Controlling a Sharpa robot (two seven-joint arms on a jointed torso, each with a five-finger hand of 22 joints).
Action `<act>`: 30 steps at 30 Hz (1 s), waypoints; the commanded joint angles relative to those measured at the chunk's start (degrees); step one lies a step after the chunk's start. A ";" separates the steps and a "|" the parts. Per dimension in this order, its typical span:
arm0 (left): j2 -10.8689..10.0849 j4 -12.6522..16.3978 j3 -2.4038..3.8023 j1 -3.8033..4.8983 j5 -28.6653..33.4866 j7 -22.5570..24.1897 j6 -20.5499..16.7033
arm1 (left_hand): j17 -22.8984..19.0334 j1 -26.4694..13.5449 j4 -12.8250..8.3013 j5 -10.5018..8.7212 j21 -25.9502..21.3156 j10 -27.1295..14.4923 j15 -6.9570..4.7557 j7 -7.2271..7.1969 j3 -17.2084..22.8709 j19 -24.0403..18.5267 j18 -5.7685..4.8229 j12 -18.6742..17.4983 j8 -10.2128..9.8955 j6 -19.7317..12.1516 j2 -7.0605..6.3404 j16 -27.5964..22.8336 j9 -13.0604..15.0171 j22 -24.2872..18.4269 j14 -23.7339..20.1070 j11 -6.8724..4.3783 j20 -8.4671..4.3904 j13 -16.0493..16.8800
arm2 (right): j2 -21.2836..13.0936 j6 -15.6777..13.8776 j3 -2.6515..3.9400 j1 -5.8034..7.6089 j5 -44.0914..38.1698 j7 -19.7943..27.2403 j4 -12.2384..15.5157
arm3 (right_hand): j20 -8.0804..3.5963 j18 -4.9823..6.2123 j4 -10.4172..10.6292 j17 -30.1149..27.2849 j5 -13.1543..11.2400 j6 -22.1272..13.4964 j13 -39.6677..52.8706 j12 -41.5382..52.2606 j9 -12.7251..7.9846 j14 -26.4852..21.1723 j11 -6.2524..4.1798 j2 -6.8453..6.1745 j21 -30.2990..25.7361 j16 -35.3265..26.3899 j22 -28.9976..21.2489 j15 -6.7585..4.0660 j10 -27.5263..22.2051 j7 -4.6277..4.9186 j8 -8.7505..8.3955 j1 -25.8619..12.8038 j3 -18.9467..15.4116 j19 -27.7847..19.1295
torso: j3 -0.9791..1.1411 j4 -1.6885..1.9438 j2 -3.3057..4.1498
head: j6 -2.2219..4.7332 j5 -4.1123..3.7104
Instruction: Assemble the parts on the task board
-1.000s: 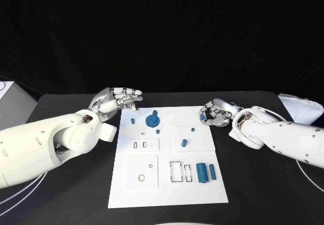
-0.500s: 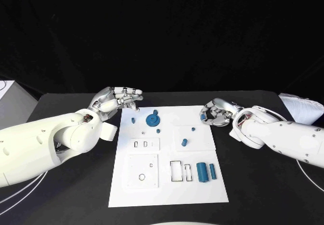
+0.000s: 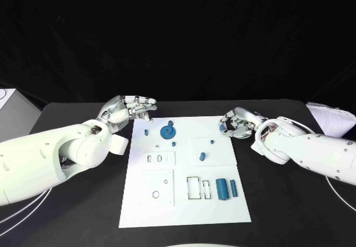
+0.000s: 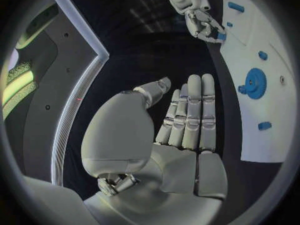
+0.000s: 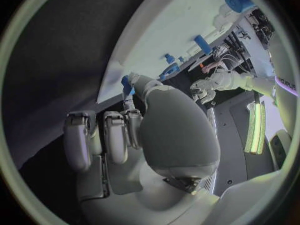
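The white task board point(image 3: 185, 211) lies in the middle of the black table. On it are a blue gear point(image 3: 168, 133) point(image 4: 255, 83), a small blue block point(image 3: 146, 131) point(image 4: 265, 126), a blue peg point(image 3: 201, 156), a thick blue cylinder point(image 3: 221, 189) and a thin blue bar point(image 3: 233, 188). My left hand point(image 3: 134, 109) point(image 4: 187, 115) hovers at the board's far left corner, fingers straight, holding nothing. My right hand point(image 3: 237, 124) point(image 5: 134, 130) sits at the board's far right edge and pinches a small blue part point(image 5: 127, 86) point(image 4: 220, 35) between thumb and fingertip.
Folded white cloth point(image 3: 331, 119) lies at the table's right edge. A white box point(image 3: 9, 105) stands off the table's left side. Several outlined slots point(image 3: 193, 188) and an oval hole point(image 3: 155, 194) mark the board's near half.
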 commanded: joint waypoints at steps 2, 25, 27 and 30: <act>0.11 -0.01 0.04 0.04 -0.14 0.28 0.92 | -0.10 -0.14 -0.21 0.20 0.38 -0.17 0.06 -0.02 0.10 -0.48 0.64 -0.14 -0.23 -0.48 0.65 -0.04 0.07 0.17 -0.40 0.11 0.06 0.06 | -0.78 -2.99 0.02 0.66 1.17 -2.71 2.67 | -0.44 -0.10 -0.98 13.34 -0.07 1.41 7.95 -0.38 2.35 5.72 -0.45 -0.24 0.66 0.24 12.97 -0.41 -0.51 -1.79 4.65 -0.26 0.67 4.72 | -0.14 0.04 -0.15 | -0.07 -0.04; 1.03 -1.03 -0.01 0.04 -0.94 -1.31 0.06 | -0.06 -0.59 -0.36 0.21 1.57 1.75 -0.26 -0.26 -0.04 -0.57 0.78 1.02 -0.04 -0.26 0.89 0.74 0.22 0.88 0.53 -0.35 -0.01 0.63 | 8.86 -6.82 -0.97 1.66 -6.49 -24.99 18.37 | -0.29 -0.40 -1.05 13.03 -2.39 0.11 7.64 -0.89 2.66 5.64 -0.17 -1.07 1.77 0.05 13.88 -0.16 -0.74 -1.49 6.13 -2.48 1.08 5.27 | -1.29 0.25 -1.58 | -1.43 1.37; 1.12 -1.08 -0.02 0.04 -0.98 -1.36 0.05 | -0.06 -0.59 -0.36 0.21 1.57 1.75 -0.26 -0.26 -0.04 -0.57 0.78 1.02 -0.04 -0.26 0.89 0.74 0.22 0.88 0.53 -0.35 -0.01 0.63 | 10.21 -6.71 -1.10 1.01 -7.87 -26.15 18.31 | -0.29 -0.46 -0.95 12.99 -2.39 0.09 7.71 -0.81 2.67 5.63 -0.18 -1.12 1.99 0.03 14.05 -0.16 -0.66 -1.51 6.21 -2.71 1.06 5.37 | -1.37 0.30 -1.69 | -1.69 1.44; 1.26 -1.10 -0.02 0.04 -1.01 -1.43 0.08 | -0.06 -0.60 -0.37 0.21 1.60 1.76 -0.27 -0.27 -0.04 -0.56 0.78 1.03 -0.05 -0.27 0.88 0.77 0.22 0.89 0.55 -0.35 -0.02 0.64 | 12.16 -6.32 -1.33 0.00 -9.75 -27.74 17.97 | -0.29 -0.45 -0.82 12.90 -2.38 0.03 7.74 -0.77 2.67 5.61 -0.20 -1.22 1.95 -0.02 14.02 -0.18 -0.60 -1.53 6.32 -3.07 1.02 5.36 | -1.48 0.44 -1.68 | -2.04 1.61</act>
